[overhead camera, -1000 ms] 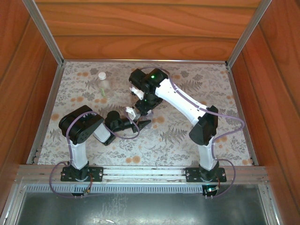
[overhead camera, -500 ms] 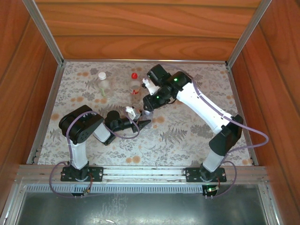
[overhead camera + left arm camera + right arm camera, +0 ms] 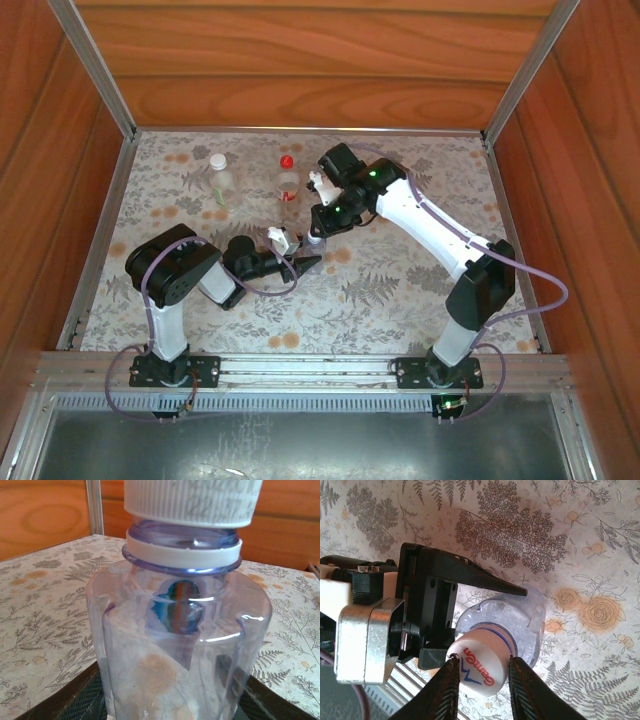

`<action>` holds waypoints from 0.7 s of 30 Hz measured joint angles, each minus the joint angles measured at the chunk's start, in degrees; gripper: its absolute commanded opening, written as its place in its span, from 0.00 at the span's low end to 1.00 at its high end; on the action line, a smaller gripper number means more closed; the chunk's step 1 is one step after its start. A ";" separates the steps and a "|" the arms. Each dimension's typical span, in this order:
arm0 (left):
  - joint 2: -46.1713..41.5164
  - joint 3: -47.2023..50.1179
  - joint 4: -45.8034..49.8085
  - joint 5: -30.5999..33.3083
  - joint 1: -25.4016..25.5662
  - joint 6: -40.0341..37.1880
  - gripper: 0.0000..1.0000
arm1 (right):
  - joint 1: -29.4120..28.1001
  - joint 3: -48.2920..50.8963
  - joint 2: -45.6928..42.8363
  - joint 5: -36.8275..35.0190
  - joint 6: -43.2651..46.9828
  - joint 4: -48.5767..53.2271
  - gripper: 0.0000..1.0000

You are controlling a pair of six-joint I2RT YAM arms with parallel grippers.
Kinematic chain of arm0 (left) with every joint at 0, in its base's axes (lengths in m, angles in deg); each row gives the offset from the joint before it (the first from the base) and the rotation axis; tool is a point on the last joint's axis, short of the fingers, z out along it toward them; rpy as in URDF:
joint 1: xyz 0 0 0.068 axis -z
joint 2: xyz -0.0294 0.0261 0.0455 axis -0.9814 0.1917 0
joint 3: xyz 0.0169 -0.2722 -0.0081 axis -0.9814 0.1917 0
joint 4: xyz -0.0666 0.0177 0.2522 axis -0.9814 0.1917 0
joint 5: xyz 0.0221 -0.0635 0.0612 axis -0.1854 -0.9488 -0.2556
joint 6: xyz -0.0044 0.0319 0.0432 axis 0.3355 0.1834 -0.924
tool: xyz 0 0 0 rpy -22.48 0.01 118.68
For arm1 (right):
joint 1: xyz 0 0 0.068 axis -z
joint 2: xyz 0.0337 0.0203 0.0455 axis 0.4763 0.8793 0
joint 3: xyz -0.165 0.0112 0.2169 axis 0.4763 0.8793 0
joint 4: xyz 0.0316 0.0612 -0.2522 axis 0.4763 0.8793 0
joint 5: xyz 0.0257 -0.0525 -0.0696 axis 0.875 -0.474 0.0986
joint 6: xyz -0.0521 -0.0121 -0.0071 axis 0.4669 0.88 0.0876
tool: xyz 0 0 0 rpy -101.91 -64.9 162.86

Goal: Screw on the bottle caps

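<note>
Floral table [image 3: 400,300] centre, tinted bottle [image 3: 180,645] clamped by left gripper [image 3: 303,253], white cap [image 3: 479,669] pinched by right gripper [image 3: 482,661], lettering legible from right wrist

Lab booth: wood walls [image 3: 300,60], aluminium frame [image 3: 300,368], floral cloth [image 3: 400,300]

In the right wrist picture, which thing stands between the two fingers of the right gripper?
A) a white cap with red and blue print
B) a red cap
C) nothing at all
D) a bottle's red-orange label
A: the white cap, printed in red and blue, sits between the fingers of the right gripper, on top of the bluish bottle.
</note>
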 measured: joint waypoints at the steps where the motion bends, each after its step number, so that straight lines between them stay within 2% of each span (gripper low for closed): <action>1: 0.00 0.00 0.00 0.00 0.00 0.00 0.56 | 0.00 0.15 -0.02 0.17 0.00 -0.24 0.29; 10: 0.00 0.00 0.02 0.00 -0.31 0.02 0.56 | 0.09 0.76 -0.11 0.59 -0.07 -1.92 0.28; 17: 0.00 -0.02 0.09 0.02 -0.44 0.76 0.52 | 0.17 1.36 -0.50 0.55 -0.22 -2.75 0.26; 21: 0.00 -0.13 0.28 -0.02 -0.63 1.16 0.52 | 0.37 2.36 -1.07 1.27 -1.16 -3.78 0.38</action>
